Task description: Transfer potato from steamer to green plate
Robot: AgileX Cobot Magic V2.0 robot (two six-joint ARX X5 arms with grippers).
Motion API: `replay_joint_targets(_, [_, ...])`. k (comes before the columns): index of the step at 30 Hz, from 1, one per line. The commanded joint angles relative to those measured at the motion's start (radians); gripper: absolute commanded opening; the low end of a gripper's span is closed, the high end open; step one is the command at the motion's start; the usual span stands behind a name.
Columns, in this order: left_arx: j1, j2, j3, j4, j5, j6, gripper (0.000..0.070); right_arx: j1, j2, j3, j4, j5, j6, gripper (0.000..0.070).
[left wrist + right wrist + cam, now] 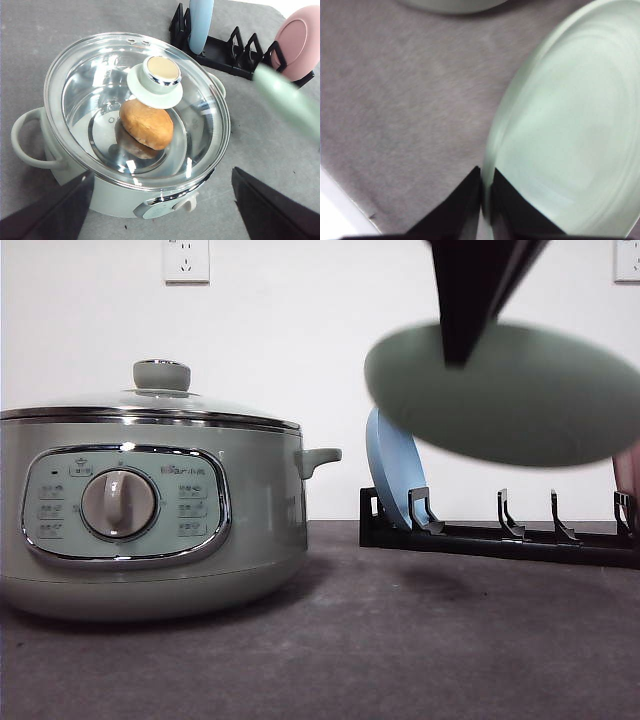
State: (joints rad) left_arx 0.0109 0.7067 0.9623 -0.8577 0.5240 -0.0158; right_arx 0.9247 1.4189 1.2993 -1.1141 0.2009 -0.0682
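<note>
The right gripper (pixel 482 200), fingers clamped on the green plate (pixel 520 390), holds it in the air, while the potato (pixel 146 124) lies inside the lidded steamer (pixel 150 510), left gripper (pixel 160 210) open above.

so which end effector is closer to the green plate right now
Right. The right end effector is pinched on the green plate's rim, holding it in the air. The left end effector hangs above the steamer, apart from the plate.
</note>
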Motion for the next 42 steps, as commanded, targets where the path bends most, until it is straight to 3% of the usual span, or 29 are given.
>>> replay_joint_targets(1, [0.000, 0.005, 0.026, 0.009, 0.004, 0.012, 0.0560, 0.030, 0.005, -0.025, 0.038, 0.011, 0.034, 0.0003])
replay_joint_targets(12, [0.000, 0.005, 0.026, 0.010, 0.004, 0.012, 0.0560, 0.107, 0.021, -0.246, 0.245, 0.010, 0.062, 0.0003])
replay_joint_targets(20, [0.000, 0.005, 0.026, 0.009, 0.004, 0.012, 0.0560, 0.108, 0.102, -0.313, 0.315, 0.002, 0.061, 0.0003])
replay_joint_targets(27, [0.000, 0.005, 0.026, 0.008, 0.004, 0.012, 0.0560, 0.108, 0.169, -0.318, 0.337, -0.075, 0.064, 0.0004])
replay_joint_targets(29, [0.000, 0.005, 0.026, 0.008, 0.004, 0.012, 0.0560, 0.108, 0.176, -0.318, 0.336, -0.086, 0.073, 0.0043])
replay_joint_targets(32, [0.000, 0.005, 0.026, 0.008, 0.004, 0.012, 0.0560, 0.108, 0.176, -0.318, 0.337, -0.097, 0.090, 0.0281])
replay_joint_targets(34, [0.000, 0.005, 0.026, 0.008, 0.004, 0.012, 0.0560, 0.108, 0.176, -0.318, 0.337, -0.096, 0.097, 0.0392])
replay_joint_targets(42, [0.000, 0.005, 0.026, 0.008, 0.004, 0.012, 0.0560, 0.106, 0.155, -0.307, 0.350, -0.088, 0.106, 0.0411])
